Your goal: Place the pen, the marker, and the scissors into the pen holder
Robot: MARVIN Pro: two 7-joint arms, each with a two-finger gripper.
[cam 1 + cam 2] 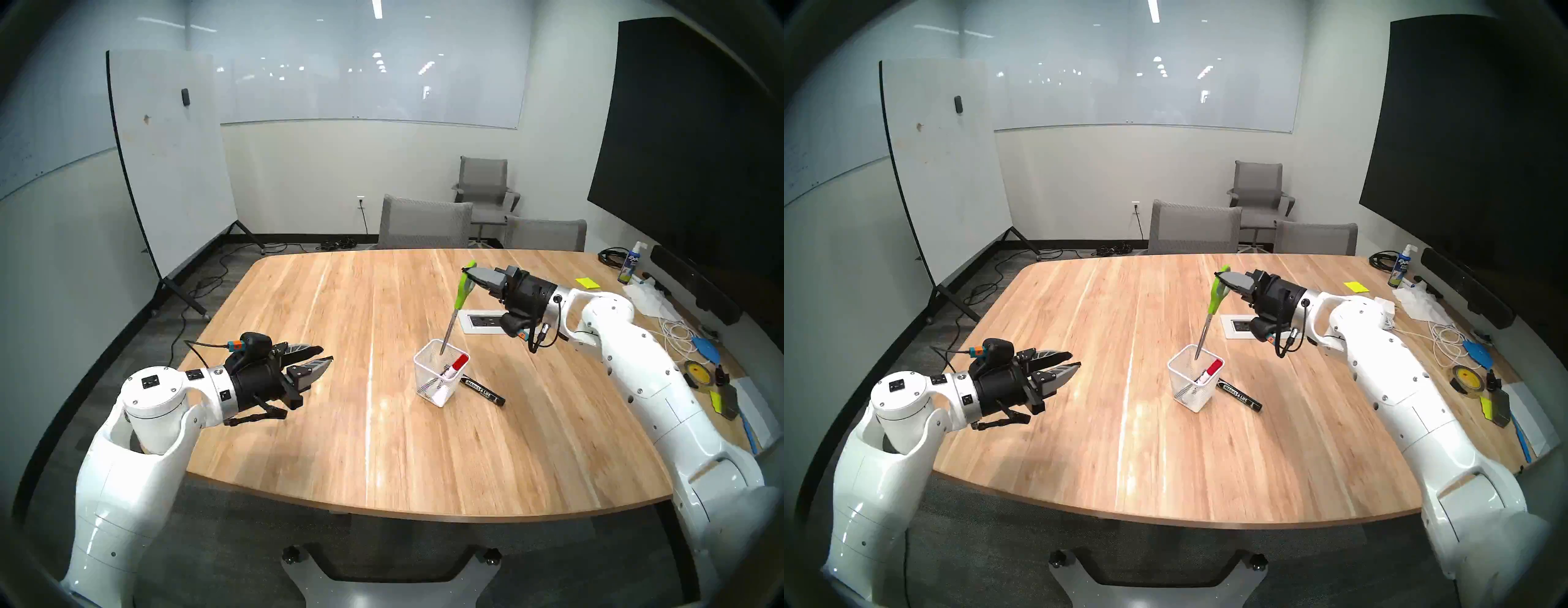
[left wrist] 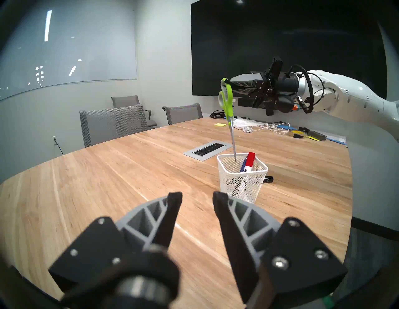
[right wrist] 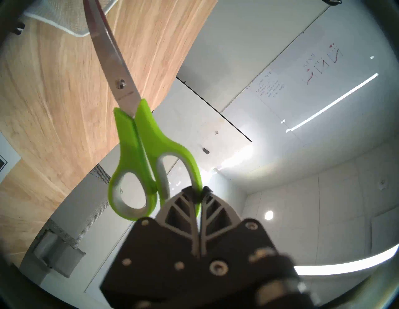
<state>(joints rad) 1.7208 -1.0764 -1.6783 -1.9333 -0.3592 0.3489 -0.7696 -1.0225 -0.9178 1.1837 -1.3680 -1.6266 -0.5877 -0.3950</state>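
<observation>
The right tool [image 1: 470, 274] is pinching the scissors [image 1: 459, 299] by the rim of one lime-green loop handle, its two fingers pressed onto that loop as the right wrist view [image 3: 199, 194] shows. The scissors hang blades-down, tilted a little, and the silver tip dips just inside the mouth of the pen holder [image 1: 441, 388], near its far corner. In the left wrist view the blade tip [image 2: 235, 158] sits below the rim on the eleven o'clock side of the cup.

The pen holder is a white mesh cup standing upright on the desk [image 1: 339, 424], roughly mid-desk and a little to the right. Inside it leans the red-capped white marker [image 1: 456, 366], cap up toward the two o'clock corner, and beside it the slim blue-capped pen [image 2: 244, 166], which shows best from the left wrist camera. A thick black marker [image 1: 482, 391] lies flat on the desk just beside the cup at about four o'clock, outside it.

The left tool [image 1: 320, 361] hovers above the desk's near left part, at about nine o'clock from the cup and well apart from it. Its fingertips [image 2: 174, 199] stand a small gap apart with nothing between them.

A grey power panel [image 1: 483, 321] is set into the desk beyond the cup, under the right wrist.
</observation>
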